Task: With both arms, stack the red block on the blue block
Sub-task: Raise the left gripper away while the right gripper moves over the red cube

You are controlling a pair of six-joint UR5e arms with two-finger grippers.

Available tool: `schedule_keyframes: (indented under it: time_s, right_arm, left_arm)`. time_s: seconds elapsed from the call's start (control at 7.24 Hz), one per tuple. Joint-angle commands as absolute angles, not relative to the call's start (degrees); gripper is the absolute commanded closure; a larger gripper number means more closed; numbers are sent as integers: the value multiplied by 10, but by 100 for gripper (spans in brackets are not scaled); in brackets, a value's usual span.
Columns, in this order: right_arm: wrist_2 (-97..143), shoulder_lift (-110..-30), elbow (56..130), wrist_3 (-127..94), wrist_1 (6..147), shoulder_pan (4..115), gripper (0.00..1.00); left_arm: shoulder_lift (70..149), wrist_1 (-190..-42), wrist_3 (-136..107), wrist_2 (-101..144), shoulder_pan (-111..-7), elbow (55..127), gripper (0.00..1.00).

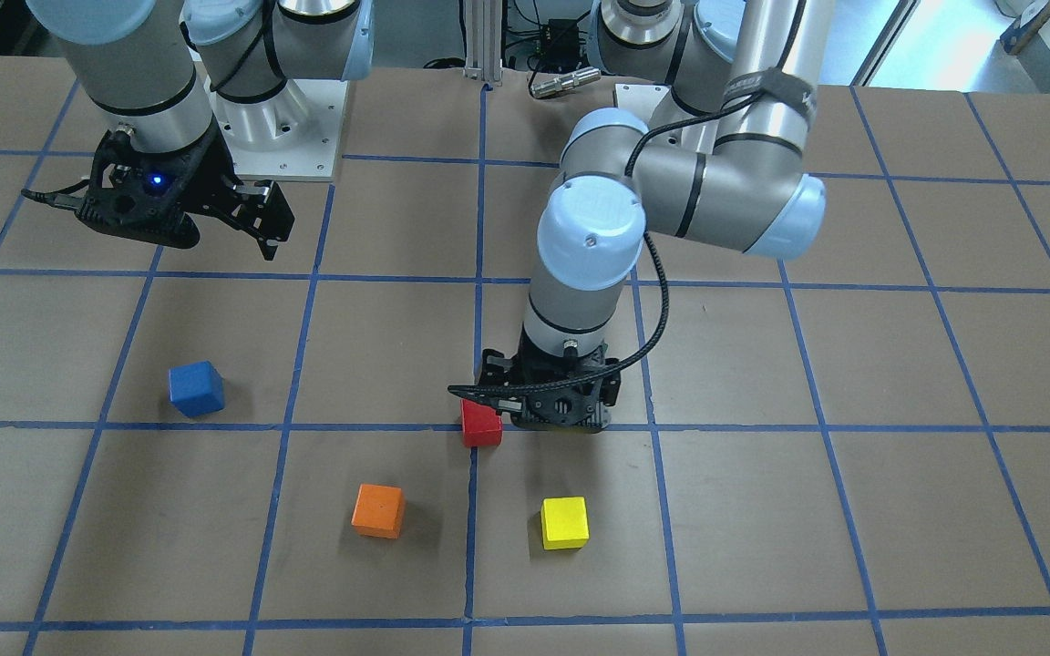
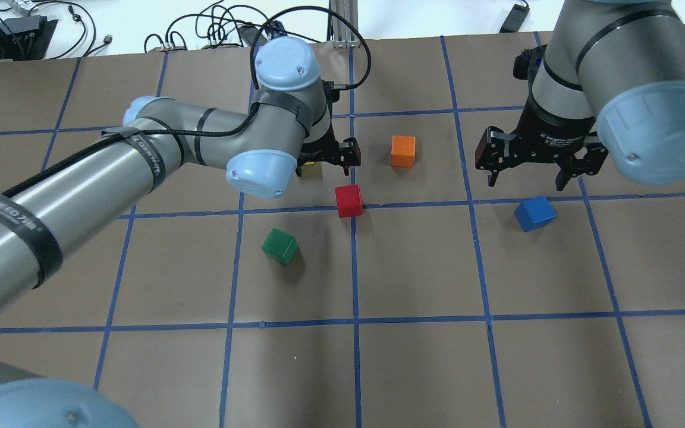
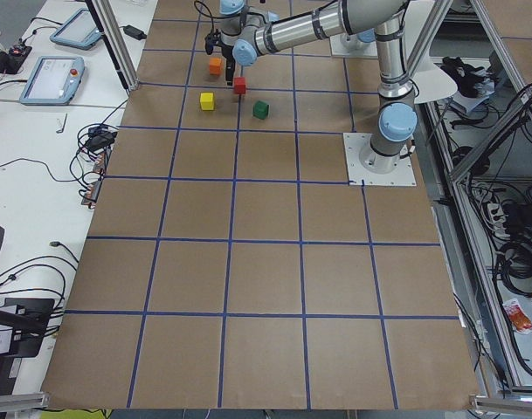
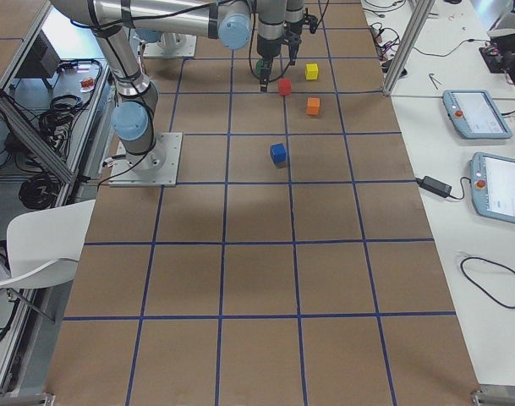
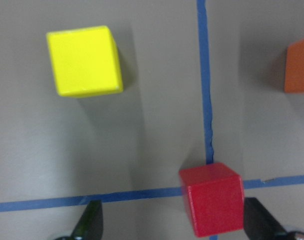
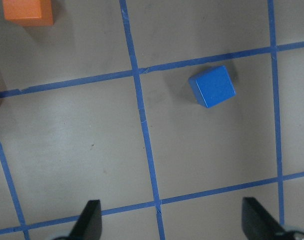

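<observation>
The red block (image 1: 481,424) lies on a blue tape crossing at mid-table and also shows in the overhead view (image 2: 349,201). My left gripper (image 1: 548,412) hangs low just beside and above it, open. In the left wrist view the red block (image 5: 211,197) sits between the fingertips (image 5: 89,225), close to the right-hand one and untouched. The blue block (image 1: 196,388) lies apart on the table and shows in the overhead view (image 2: 534,213). My right gripper (image 2: 525,179) is open and empty, raised, a little beyond the blue block (image 6: 212,86).
An orange cube (image 1: 378,510), a yellow cube (image 1: 565,523) and a green cube (image 2: 280,246) lie around the red block. The yellow cube (image 5: 84,60) is close to the left gripper. The table (image 1: 762,510) is brown with a blue tape grid.
</observation>
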State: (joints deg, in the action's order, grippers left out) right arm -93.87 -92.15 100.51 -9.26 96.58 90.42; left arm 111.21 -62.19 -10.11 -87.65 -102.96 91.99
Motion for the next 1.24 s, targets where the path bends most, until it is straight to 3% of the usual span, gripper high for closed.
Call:
schedule_keyframes:
  time_s: [0.0, 0.55, 1.11]
  right_arm:
    - [-940, -919, 1005, -89, 979, 904, 0]
    - [-933, -898, 1010, -94, 1009, 904, 0]
    - [-877, -783, 1006, -99, 1199, 980, 0]
  left_arm:
    - [1027, -800, 11, -879, -960, 876, 0]
    - [889, -951, 93, -914, -914, 859, 0]
    - [904, -933, 123, -893, -868, 847, 0]
